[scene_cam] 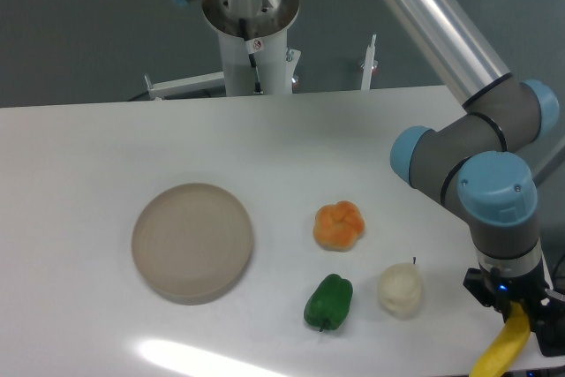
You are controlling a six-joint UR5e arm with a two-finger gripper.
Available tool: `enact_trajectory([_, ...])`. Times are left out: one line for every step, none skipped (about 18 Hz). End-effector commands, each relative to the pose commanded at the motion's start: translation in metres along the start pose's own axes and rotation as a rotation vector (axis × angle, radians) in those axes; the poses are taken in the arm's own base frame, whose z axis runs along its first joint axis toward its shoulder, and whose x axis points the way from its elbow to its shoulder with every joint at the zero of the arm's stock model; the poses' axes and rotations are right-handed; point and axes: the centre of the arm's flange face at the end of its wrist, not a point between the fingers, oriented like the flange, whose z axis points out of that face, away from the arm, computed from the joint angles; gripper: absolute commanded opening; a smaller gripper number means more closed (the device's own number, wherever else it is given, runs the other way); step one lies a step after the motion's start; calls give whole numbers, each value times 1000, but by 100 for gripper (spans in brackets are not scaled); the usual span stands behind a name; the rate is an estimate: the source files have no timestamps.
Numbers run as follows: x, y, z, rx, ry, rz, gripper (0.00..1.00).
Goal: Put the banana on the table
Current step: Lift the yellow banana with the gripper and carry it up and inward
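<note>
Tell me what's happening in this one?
The arm's gripper hangs at the table's near right corner, closed on the banana, which dangles below it; whether it touches the surface can't be told. An empty beige plate, an orange fruit, a green pepper and a pale round item sit untouched on the table.

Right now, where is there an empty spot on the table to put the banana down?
The widest bare stretch of the table runs along the far side, behind the plate and the orange fruit. The left edge beside the plate is bare too. It is crowded front right, where the green pepper and white vegetable sit near the gripper holding the banana.
</note>
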Motion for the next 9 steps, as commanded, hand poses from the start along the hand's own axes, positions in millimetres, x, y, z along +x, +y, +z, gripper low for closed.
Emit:
enact_trajectory([0, 0, -1, 2, -1, 0, 26])
enact_trajectory([0, 0, -1, 2, -1, 0, 26])
enact_trajectory([-1, 0, -4, 7, 0, 0, 26])
enact_trajectory([-1, 1, -7, 9, 1, -2, 26])
enact_trajectory([0, 2, -14, 8, 2, 0, 26])
enact_trajectory([3, 5, -14, 2, 11, 0, 26])
enact_trajectory([6, 7, -20, 1, 14, 1, 26])
enact_trajectory([7, 9, -28, 0, 15, 1, 26])
enact_trajectory([10, 12, -36, 1, 21, 3, 26])
